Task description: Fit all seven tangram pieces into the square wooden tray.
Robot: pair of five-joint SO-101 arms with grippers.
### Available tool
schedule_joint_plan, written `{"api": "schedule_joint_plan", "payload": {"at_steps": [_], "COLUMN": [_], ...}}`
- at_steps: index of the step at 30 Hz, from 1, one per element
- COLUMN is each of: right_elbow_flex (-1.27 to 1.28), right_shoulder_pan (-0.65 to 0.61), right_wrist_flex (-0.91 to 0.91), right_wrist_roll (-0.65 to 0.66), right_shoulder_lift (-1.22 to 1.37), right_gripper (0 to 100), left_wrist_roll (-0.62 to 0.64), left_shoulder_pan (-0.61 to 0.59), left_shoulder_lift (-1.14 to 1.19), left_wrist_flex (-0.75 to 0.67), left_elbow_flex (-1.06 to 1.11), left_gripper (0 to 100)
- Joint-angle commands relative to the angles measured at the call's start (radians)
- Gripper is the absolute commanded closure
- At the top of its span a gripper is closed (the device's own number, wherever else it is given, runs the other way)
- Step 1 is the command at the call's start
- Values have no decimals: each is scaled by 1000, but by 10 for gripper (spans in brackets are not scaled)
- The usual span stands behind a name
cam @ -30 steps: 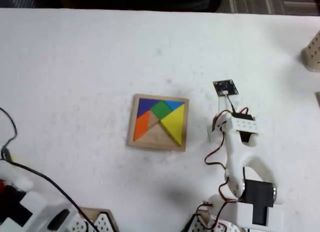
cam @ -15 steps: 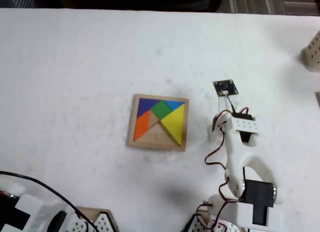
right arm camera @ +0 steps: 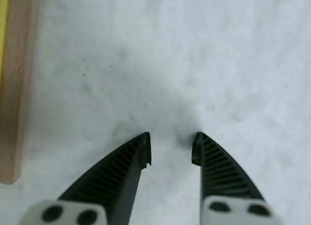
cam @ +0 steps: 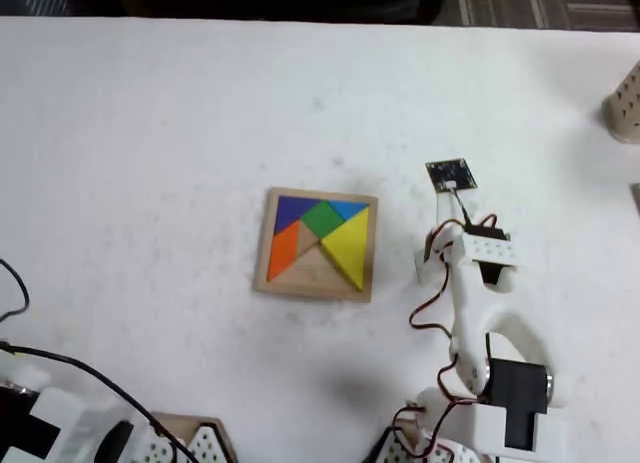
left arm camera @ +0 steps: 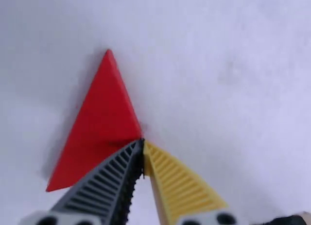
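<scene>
The square wooden tray (cam: 315, 292) lies flat near the middle of the white table (cam: 150, 133); inside it a dark blue triangle (cam: 290, 213), a green piece (cam: 322, 219), a light blue triangle (cam: 349, 209), an orange piece (cam: 284, 249) and a large yellow triangle (cam: 348, 247) sit packed against one another; a patch of bare wood shows on the tray floor between the orange piece and the yellow triangle, towards the arms' side.

A red triangular tangram piece (left arm camera: 99, 123) lies flat on the white table in the left wrist view; the left gripper (left arm camera: 142, 147) is right at one corner of it, its dark finger (left arm camera: 104, 186) and yellow finger (left arm camera: 177, 186) pressed together at the tips with nothing between them; the dark finger overlaps the red piece's edge, though whether it touches the piece cannot be told.

In the high view the left arm (cam: 50, 423) sits at the table's near corner, with a black cable (cam: 70, 361) curving over it; the right arm (cam: 480, 293) stands just beside the tray, on the yellow triangle's side.

The right gripper (right arm camera: 171, 149) has its two black fingers spread apart and holds nothing; it is over bare table, beside the tray's wooden rim; a pale wooden object (cam: 625, 108) stands at the right edge of the high view, well apart from the tray.
</scene>
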Motion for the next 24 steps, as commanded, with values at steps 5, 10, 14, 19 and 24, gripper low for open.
{"api": "schedule_joint_plan", "payload": {"at_steps": [5, 10, 14, 19, 24], "right_elbow_flex": [-2, -2, -2, -2, -2], "right_shoulder_pan": [-16, -16, -18, -18, -18], "right_wrist_flex": [8, 8, 8, 8, 8], "right_wrist_roll": [11, 11, 11, 11, 11], "right_shoulder_lift": [-22, -22, -22, -22, -22], "right_gripper": [861, 861, 861, 861, 861], "left_wrist_roll": [68, 74, 160, 229, 245], "left_shoulder_pan": [-10, -8, -7, 19, 35], "left_shoulder_lift": [-7, -7, -7, -7, -31], "left_wrist_flex": [-199, -351, -459, -525, -488], "left_elbow_flex": [38, 114, 153, 157, 137], "left_gripper": [976, 976, 976, 976, 976]}}
